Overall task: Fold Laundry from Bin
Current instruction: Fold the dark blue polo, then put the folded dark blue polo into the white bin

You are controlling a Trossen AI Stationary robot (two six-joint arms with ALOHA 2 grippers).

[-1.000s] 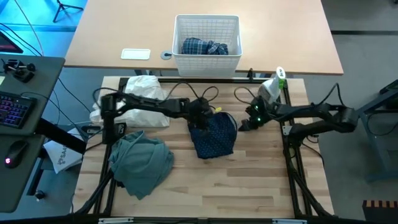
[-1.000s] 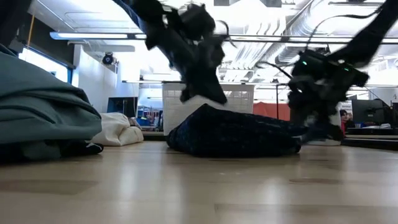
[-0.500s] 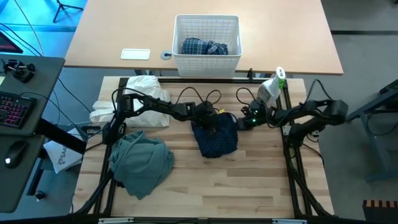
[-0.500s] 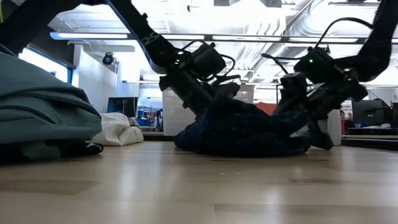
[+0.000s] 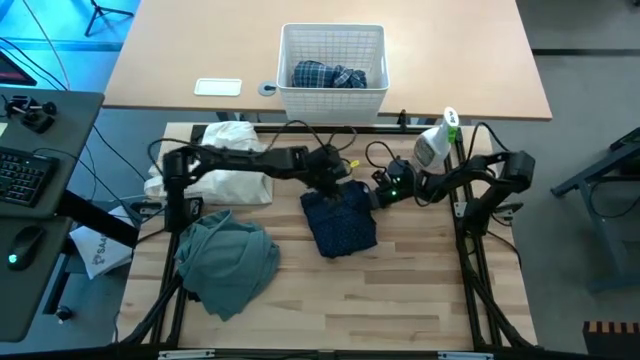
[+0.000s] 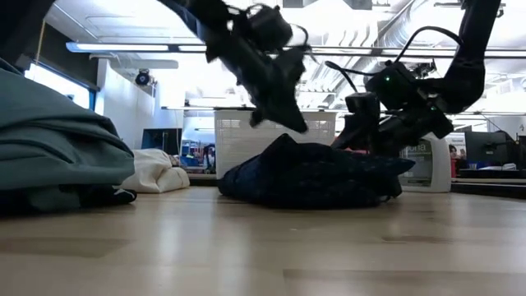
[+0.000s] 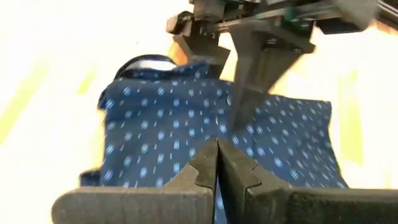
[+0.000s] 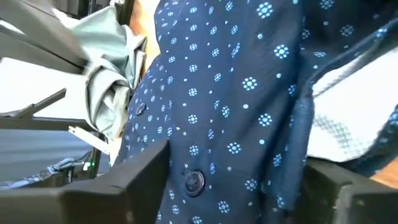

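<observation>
Both arms meet near the middle of the table to fold the navy dotted trousers [image 5: 340, 220]: the left gripper [image 5: 331, 187] is pinched shut with nothing in it, the right gripper [image 5: 372, 195] spread wide around the cloth.

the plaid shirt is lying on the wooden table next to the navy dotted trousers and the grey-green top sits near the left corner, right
Not quite: the plaid shirt is in the white bin on the far table, as the high view shows. The navy dotted trousers do lie on the wooden table, with the grey-green top towards its left corner.
</observation>
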